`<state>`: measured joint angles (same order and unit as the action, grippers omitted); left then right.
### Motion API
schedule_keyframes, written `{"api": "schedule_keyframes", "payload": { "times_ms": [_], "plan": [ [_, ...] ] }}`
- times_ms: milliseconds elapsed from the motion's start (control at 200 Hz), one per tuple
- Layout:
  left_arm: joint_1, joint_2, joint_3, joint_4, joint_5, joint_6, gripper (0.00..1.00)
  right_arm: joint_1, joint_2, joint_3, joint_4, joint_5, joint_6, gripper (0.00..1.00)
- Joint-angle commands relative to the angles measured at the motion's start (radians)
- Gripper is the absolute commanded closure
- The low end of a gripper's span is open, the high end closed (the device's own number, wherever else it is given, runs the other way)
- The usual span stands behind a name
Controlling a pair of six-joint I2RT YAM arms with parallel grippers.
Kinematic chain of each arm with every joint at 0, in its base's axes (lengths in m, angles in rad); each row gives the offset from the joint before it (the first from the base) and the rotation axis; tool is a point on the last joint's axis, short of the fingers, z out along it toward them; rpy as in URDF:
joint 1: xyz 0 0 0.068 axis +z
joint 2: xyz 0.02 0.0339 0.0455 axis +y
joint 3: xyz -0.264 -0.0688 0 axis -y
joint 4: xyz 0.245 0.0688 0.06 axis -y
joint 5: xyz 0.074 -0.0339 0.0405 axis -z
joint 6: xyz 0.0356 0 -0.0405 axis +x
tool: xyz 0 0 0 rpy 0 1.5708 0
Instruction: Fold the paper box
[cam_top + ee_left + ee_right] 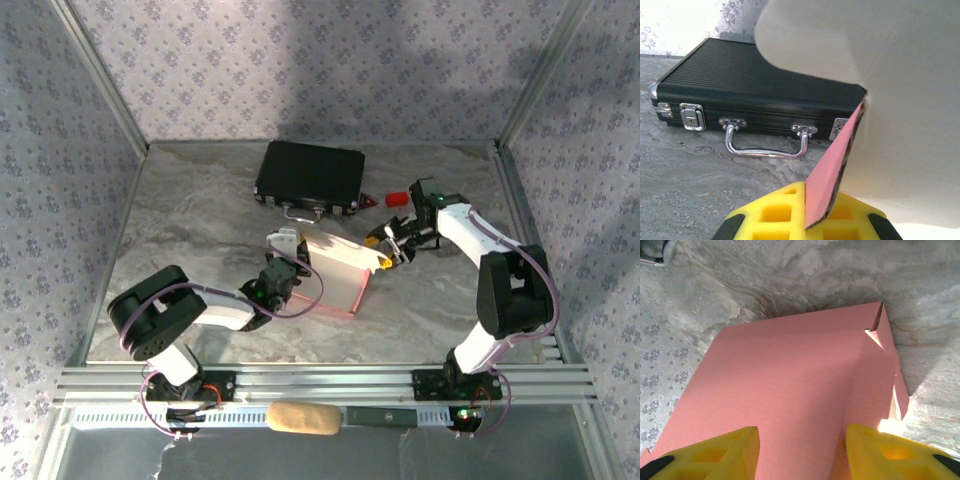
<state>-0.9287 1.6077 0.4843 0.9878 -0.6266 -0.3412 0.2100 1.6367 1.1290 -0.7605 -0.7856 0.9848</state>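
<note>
**A:** Where is the thin pink card paper box (335,272)?

**B:** On the grey marbled table (200,230), just in front of the ribbed black hard case (310,172) with metal latches. It is on the case's handle side and apart from it. From above, its paler face is turned up, with pink walls along the near edge.

**A:** And the left gripper (287,243)?

**B:** It is at the box corner closest to the case. In the left wrist view its yellow fingers (785,212) are pressed together on a pink flap that stands on edge between them. The pale inside of the card curves up on the right. The case's bent metal handle (765,149) is straight ahead.

**A:** And the right gripper (388,256)?

**B:** It is in front of the case's right end, at the box's right side. Its yellow fingers (715,452) are partly open, and the pink outer panel runs between and beyond them. I cannot tell whether they touch the card.

**A:** Is anything else by the case?

**B:** A small red block (397,198) sits just beside its right end.
</note>
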Motion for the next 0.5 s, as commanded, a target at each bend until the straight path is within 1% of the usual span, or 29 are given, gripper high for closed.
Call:
{"api": "schedule_keyframes", "payload": {
  "times_ms": [0,80,125,320,495],
  "plan": [
    [0.017,-0.025,0.029,-0.016,0.05,-0.004,1.0,-0.012,-0.04,-0.035,-0.031,-0.036,-0.021,0.49],
    [0.022,-0.019,0.027,-0.016,0.05,-0.01,1.0,-0.012,-0.044,-0.046,-0.023,-0.04,-0.022,0.49],
    [0.022,-0.015,0.027,-0.014,0.071,-0.014,1.0,-0.009,-0.043,-0.053,-0.011,-0.042,-0.014,0.48],
    [0.022,-0.001,0.022,0.0,0.077,-0.025,1.0,0.015,-0.02,-0.058,0.047,-0.049,0.042,0.5],
    [0.021,0.011,0.022,0.007,0.089,-0.041,1.0,0.033,-0.022,-0.088,0.141,-0.072,0.136,0.5]
  ]
}}
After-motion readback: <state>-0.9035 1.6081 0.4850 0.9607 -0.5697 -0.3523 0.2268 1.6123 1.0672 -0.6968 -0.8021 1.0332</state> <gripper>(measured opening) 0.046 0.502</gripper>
